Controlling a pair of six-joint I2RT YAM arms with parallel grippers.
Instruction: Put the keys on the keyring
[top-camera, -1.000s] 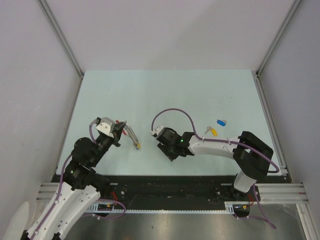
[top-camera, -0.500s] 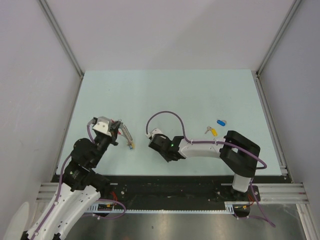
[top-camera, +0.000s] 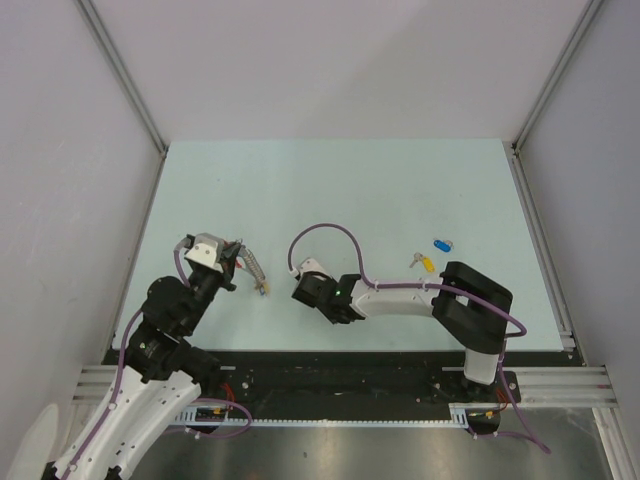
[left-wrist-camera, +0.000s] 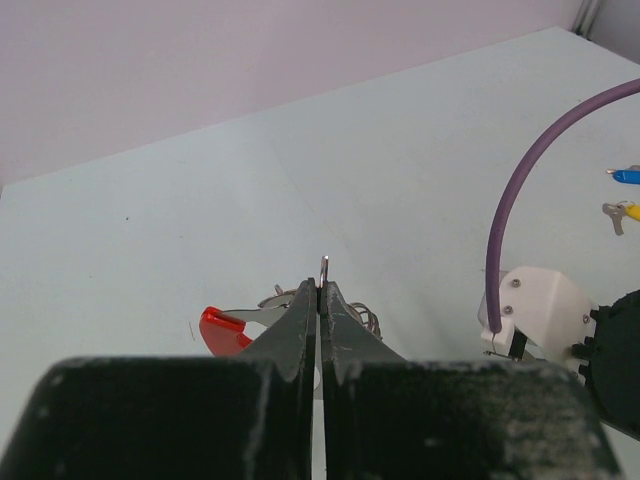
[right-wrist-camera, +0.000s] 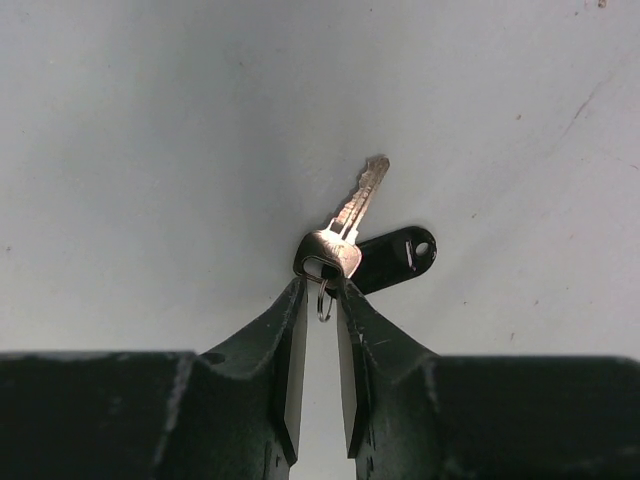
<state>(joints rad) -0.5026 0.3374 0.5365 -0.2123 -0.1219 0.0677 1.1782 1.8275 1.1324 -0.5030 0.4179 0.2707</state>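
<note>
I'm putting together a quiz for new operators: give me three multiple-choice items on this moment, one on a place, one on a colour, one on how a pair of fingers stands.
1. Where does the small yellow-tagged silver key lie?
A. on the pale table just beyond the right forearm, near a short blue tag
B. between the left arm's fingers
C. at the table's far left edge

2. What colour is the oblong plastic tag on the silver key at the tips of the right arm's fingers?
A. red
B. black
C. yellow

3. How do the left arm's fingers stand?
A. wide open
B. shut on the thin wire of the large grey metal keyring with a red curved section
C. shut on a blue tag

Answers: A, the top view shows it there; B, the right wrist view shows a black tag; B, wire pokes out between tips pressed together.
</note>
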